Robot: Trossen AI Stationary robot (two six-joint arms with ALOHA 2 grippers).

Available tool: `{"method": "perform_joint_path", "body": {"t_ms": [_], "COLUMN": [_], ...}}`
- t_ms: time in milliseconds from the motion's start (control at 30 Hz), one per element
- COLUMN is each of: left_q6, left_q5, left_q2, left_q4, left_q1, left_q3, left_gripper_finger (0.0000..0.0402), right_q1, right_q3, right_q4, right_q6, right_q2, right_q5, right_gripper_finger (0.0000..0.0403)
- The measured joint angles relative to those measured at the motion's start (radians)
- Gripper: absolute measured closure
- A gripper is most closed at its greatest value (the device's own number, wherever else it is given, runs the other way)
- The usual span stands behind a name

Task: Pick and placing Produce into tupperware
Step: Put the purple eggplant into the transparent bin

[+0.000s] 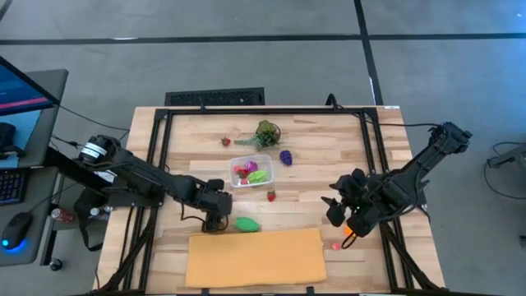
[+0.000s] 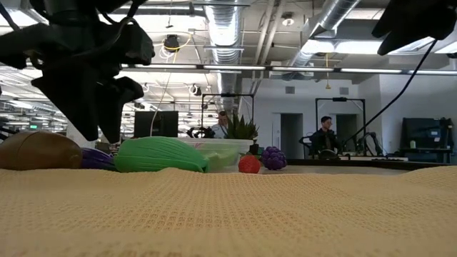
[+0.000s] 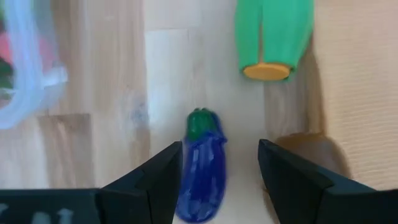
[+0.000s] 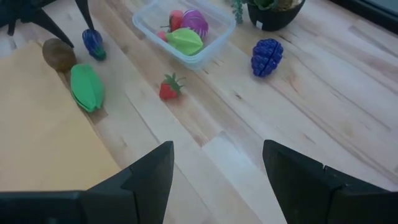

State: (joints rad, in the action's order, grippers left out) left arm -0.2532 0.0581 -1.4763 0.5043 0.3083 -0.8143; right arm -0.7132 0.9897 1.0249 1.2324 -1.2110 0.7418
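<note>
Left gripper (image 3: pixel 219 163): Your left gripper hangs low over the table, near the front edge, just beside the tan mat. Its fingers (image 3: pixel 155 180) stand apart. They hold nothing.
Blue eggplant (image 3: pixel 202 165): It lies on the wood between your left fingers. You can see its green cap. It looks closer to one finger than the other.
Brown piece (image 4: pixel 57 53): It sits at the mat's edge, just beside the blue eggplant.
Green piece (image 1: pixel 247 223): It lies on the wood, touching the back edge of the mat, near your left gripper.
Tupperware (image 1: pixel 265 161): The clear tub sits near the middle of the table. Red, green and pink pieces are already inside it.
Strawberry (image 1: pixel 271 196): It lies just in front of the tub, on bare wood.
Second strawberry (image 1: pixel 226 141): It lies toward the back edge, beside the leafy plant (image 1: pixel 267 131).
Purple grapes (image 1: pixel 285 156): They lie just beside the tub, on its right.
Right gripper (image 1: pixel 340 210): Your right gripper waits over the right side of the table. Its fingers are apart and empty.
Orange piece (image 1: pixel 337 244): It lies near the front edge, close to your right gripper.
Tan mat (image 1: pixel 255 259): It lies flat along the front edge.
</note>
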Motion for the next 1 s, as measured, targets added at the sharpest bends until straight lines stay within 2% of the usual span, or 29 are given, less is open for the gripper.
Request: {"method": "perform_joint_path", "body": {"t_ms": [367, 667, 1000], "left_q6": [-0.101, -0.197, -0.204], "left_q5": [-0.008, -0.02, -0.016], "left_q2": [-0.001, -0.079, -0.095], "left_q4": [0.001, -0.003, 0.021], "left_q1": [-0.01, -0.01, -0.01], "left_q3": [0.0, 0.0, 0.0], "left_gripper_finger": [0.0201, 0.0201, 0.0201], "right_q1": [0.0, 0.0, 0.002], "right_q3": [0.0, 0.0, 0.0], "right_q4": [-0.005, -0.008, 0.001], "right_q6": [0.0, -0.001, -0.002], "right_q2": [0.0, 0.0, 0.0], "right_q5": [0.0, 0.0, 0.0], "right_gripper_finger": [0.0163, 0.0163, 0.0163]}}
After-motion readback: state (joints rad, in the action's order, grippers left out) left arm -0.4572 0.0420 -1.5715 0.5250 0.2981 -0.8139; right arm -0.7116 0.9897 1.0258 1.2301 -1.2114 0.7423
